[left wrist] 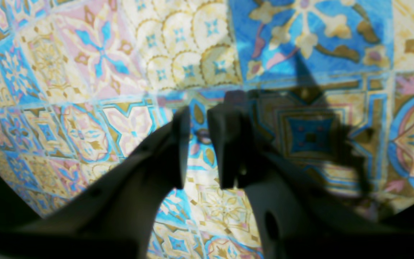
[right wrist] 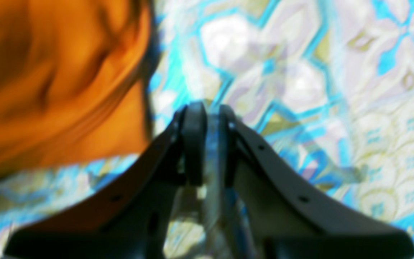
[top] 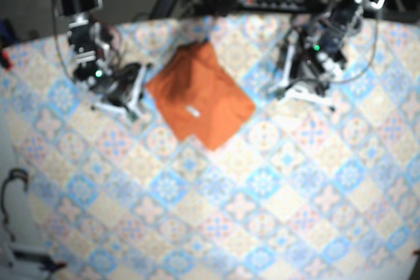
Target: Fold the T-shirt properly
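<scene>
Fabric to be folded numbers one: an orange T-shirt (top: 200, 100), lying as a rough square turned cornerwise in the upper middle of the base view, on one patterned tablecloth (top: 262, 201). Two arms flank it. The right gripper (top: 133, 92) sits at upper left, just beside the shirt's left corner. Its wrist view shows two fingers parted by a thin slit, gripping nothing. The left gripper (left wrist: 198, 115), at upper right and apart from the shirt, has two fingers with a narrow gap, also empty.
</scene>
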Tool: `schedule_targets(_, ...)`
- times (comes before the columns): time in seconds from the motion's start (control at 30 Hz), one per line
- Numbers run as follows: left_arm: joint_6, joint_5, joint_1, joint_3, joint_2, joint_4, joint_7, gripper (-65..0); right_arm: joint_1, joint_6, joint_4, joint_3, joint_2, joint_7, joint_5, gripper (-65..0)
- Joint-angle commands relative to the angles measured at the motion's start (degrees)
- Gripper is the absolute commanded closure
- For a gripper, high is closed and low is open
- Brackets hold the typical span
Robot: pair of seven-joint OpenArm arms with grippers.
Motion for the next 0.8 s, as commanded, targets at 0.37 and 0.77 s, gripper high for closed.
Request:
schedule_targets(0.37,0.3,0.0,-0.3,-0.3,-0.4,1.1,-0.5,-13.3,-1.4,0.6,8.0,-12.1,0.3,-5.4,-0.3,-7.9)
schedule_targets(0.77,0.3,0.0,-0.3,-0.3,-0.5,1.1,-0.5,-13.3,-0.9,0.6,8.7,-21.1,0.4,-5.4,-0.4,-7.8)
